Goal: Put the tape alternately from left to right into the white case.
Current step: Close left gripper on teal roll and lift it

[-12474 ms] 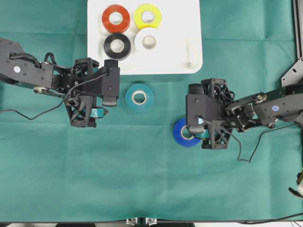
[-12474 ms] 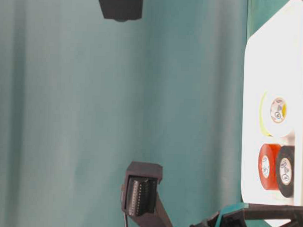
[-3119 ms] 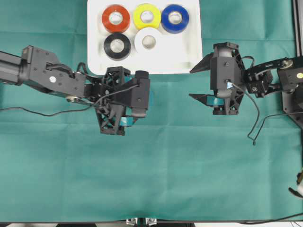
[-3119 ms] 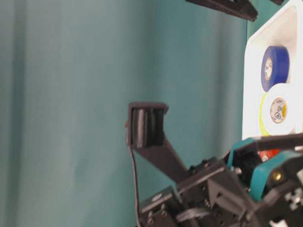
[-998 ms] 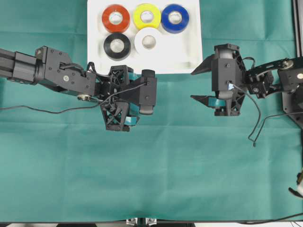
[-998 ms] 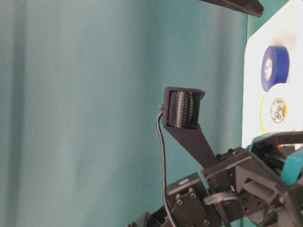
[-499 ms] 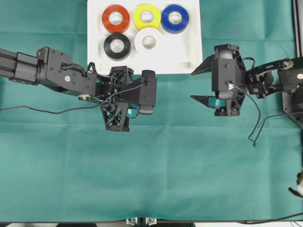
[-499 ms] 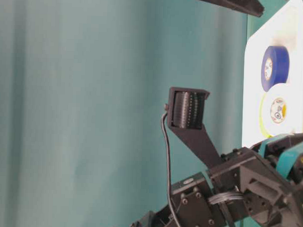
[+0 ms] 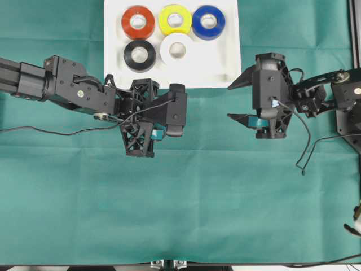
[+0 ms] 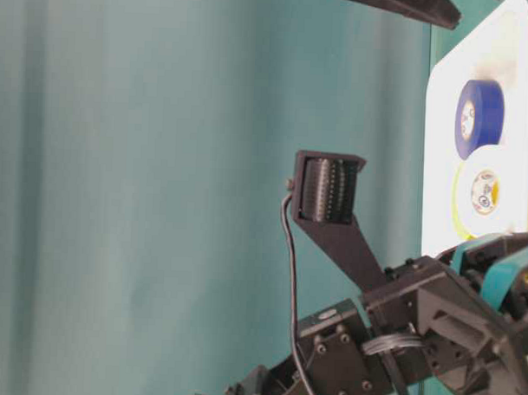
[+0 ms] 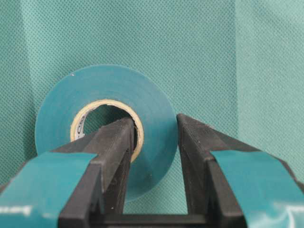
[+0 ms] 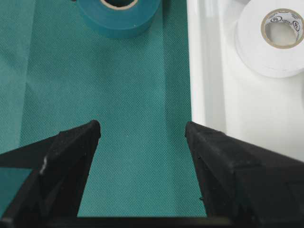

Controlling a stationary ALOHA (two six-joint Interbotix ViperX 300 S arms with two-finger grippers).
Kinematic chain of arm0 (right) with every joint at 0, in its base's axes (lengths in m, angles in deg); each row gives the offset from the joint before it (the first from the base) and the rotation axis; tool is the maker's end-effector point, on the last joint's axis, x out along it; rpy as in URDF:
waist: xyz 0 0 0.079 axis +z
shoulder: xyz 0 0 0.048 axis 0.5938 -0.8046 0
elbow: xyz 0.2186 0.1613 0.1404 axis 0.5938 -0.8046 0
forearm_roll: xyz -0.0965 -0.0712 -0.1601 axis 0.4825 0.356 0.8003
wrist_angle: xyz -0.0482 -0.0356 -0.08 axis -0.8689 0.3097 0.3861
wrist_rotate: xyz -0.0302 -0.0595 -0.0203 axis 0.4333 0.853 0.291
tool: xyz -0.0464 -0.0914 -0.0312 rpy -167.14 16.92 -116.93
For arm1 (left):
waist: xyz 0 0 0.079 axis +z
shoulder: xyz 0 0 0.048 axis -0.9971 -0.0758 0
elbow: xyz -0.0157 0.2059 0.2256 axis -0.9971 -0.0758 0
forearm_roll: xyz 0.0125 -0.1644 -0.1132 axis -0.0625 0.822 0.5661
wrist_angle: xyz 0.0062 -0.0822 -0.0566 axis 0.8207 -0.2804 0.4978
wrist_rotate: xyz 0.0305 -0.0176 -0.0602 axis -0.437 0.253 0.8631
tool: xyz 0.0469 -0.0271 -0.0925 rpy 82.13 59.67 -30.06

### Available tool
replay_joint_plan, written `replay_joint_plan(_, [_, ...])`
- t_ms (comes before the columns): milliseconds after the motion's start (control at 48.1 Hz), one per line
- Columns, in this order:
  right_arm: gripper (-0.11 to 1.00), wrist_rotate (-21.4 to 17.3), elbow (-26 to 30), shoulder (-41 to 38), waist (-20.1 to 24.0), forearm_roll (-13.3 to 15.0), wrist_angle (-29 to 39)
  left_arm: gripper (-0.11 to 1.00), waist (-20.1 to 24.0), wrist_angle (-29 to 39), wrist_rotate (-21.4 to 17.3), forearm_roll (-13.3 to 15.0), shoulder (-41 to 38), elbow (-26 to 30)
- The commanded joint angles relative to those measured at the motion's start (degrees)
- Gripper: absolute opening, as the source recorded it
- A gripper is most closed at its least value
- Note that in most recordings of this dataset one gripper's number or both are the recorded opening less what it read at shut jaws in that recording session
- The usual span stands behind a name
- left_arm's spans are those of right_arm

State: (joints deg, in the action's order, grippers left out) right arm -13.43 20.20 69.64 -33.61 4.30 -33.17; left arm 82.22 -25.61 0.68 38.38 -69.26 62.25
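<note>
A green cloth [image 9: 186,209] covers the whole table, and it has some long fold lines across it. The white case [image 9: 225,68] lies on this cloth at the far edge, in the middle. Inside the case there are five rolls. The red roll [image 9: 138,22], the yellow roll [image 9: 175,20] and the blue roll [image 9: 208,22] stand in one row along the far wall of the case. The black roll [image 9: 140,55] and the white roll [image 9: 177,50] lie in a second row, closer to the near rim. The right part of this second row is bare white plastic.

The teal roll [image 11: 107,126] is not in the case. It lies flat on the cloth just in front of the near rim of the case, under the left gripper [image 11: 154,142]. This gripper is closed on the wall of the roll: one finger is inside the pale core, the other one presses on the outer side.

The right gripper [image 9: 240,100] is to the right of the case, near its right corner, above the cloth. Its jaws are spread wide and there is nothing between them.

At the right border of the table, beyond the case, a metal frame [image 9: 354,39] is seen.
</note>
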Motion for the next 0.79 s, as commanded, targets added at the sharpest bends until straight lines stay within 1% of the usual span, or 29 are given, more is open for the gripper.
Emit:
replay_joint_plan(0, [0.79, 0.0, 0.35, 0.26, 0.09, 0.09, -0.44, -0.03, -0.26, 1.49, -0.18, 0.0, 2.11, 1.58])
replay_joint_plan(146, [0.79, 0.0, 0.35, 0.26, 0.18, 0.09, -1.49, -0.03, -0.26, 3.43, -0.18, 0.09, 2.2, 2.37])
replay_joint_plan(416, [0.79, 0.0, 0.35, 0.26, 0.09, 0.09, -2.02, -0.03, -0.26, 4.48, 0.0, 0.09, 3.08, 2.64])
replay_joint_plan(769, [0.79, 0.0, 0.35, 0.26, 0.09, 0.09, -2.02, -0.03, -0.44, 11.78, 0.0, 0.0, 10.02, 5.71])
